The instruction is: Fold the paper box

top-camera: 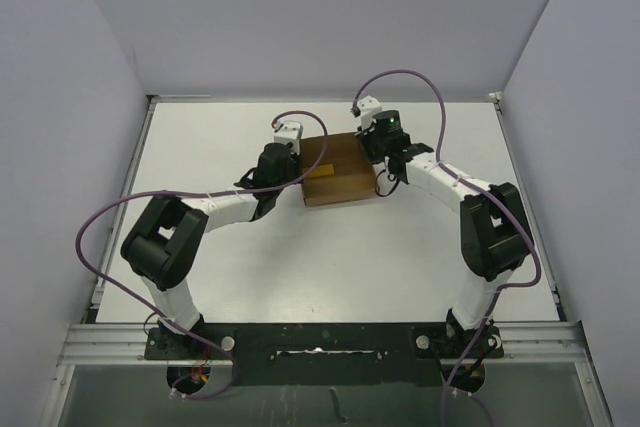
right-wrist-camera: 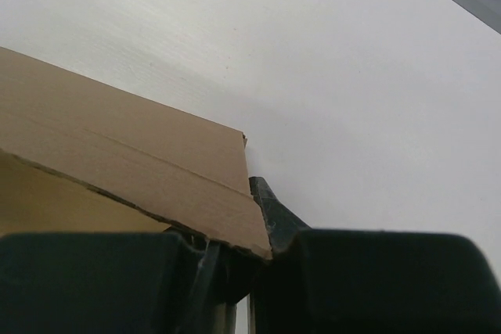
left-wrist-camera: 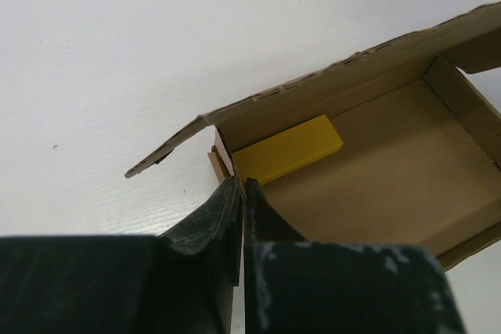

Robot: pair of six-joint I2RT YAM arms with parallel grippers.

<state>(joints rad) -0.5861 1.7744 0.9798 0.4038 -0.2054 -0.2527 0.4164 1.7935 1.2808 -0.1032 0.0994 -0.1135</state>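
The paper box (top-camera: 335, 169) is brown cardboard lying at the middle of the table between both arms. In the left wrist view the paper box (left-wrist-camera: 391, 162) stands open, its lid flap raised at the back, with a yellow block (left-wrist-camera: 288, 149) inside. My left gripper (left-wrist-camera: 241, 183) is shut on the thin near side wall at the box's left corner. My left gripper (top-camera: 290, 162) sits at the box's left edge and my right gripper (top-camera: 385, 152) at its right rear corner. In the right wrist view a flap of the paper box (right-wrist-camera: 125, 162) covers one finger, and my right gripper (right-wrist-camera: 250, 195) is shut at that flap's corner.
The white table (top-camera: 330, 257) runs out to grey enclosure walls (top-camera: 60, 127) on the left, back and right. Purple cables (top-camera: 110, 217) loop from both arms. The arm bases stand on a black rail (top-camera: 320, 342) at the near edge.
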